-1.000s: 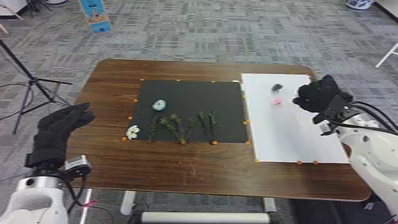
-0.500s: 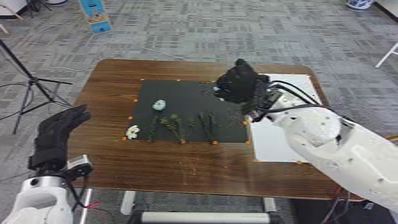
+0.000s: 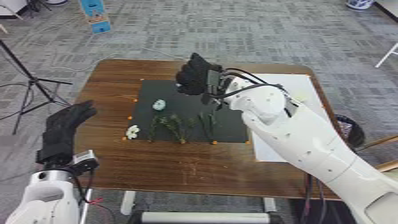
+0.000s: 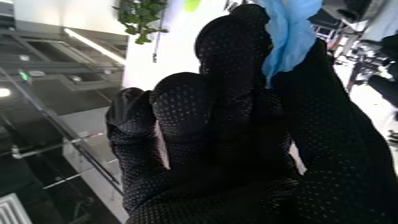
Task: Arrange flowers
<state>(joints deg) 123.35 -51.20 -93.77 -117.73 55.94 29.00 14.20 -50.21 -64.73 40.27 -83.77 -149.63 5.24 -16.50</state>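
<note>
Petals (image 4: 289, 35), ruffled and bright blue, sit pinched between the thumb and fingers of my right hand (image 3: 194, 80), as the right wrist view shows me. From the head view I have that hand over the far edge of the black mat (image 3: 178, 92), its arm slanting across the white board (image 3: 266, 150) on my right. My left hand (image 3: 67, 130) is open, fingers relaxed, beside the near left part of the brown table (image 3: 169, 170), and it holds nothing. On the mat I see a pale blue flower (image 3: 159, 105) toward the left, and nearer me a row of green stems: a slim one (image 3: 152, 129), a bushier cluster (image 3: 178, 129) in the middle, and thin sprigs (image 3: 210, 126) to the right. A white flower (image 3: 132, 132) lies at the mat's near left corner. Small orange markers dot the edges of the mat.
</note>
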